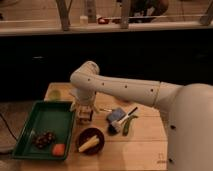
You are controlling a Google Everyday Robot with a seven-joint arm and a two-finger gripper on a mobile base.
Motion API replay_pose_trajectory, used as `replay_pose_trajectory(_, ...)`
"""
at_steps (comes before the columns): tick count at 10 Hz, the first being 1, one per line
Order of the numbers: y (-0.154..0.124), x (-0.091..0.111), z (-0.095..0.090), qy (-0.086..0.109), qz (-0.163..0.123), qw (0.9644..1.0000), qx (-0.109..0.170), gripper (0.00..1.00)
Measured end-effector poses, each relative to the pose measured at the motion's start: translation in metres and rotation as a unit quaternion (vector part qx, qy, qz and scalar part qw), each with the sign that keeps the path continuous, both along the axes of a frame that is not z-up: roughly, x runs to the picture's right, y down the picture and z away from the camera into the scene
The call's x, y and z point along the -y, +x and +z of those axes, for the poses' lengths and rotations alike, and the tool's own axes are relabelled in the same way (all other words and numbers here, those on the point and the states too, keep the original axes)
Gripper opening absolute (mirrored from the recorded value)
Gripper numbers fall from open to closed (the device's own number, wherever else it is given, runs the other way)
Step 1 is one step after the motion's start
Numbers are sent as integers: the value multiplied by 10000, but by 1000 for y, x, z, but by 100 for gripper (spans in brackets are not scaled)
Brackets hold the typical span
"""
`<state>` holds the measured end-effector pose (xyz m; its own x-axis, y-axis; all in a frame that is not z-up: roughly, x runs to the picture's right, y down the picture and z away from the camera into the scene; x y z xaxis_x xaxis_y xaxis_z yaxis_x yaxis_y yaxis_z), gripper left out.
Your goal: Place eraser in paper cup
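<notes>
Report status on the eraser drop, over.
Gripper low over the table, beside green tray. Eraser and paper cup not discernible, likely beneath gripper. Black bowl close by, nearer the camera.

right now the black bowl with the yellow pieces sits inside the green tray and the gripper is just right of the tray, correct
No. The black bowl sits on the wooden table, outside the green tray, just past its right edge. The gripper is just right of the tray, as you said. The camera view shows this.
</notes>
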<state>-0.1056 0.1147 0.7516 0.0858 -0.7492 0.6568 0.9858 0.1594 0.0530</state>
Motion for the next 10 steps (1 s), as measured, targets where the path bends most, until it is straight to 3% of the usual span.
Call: replay_pose_trajectory(10,0,9,6,-43,-65,10000,-7,80)
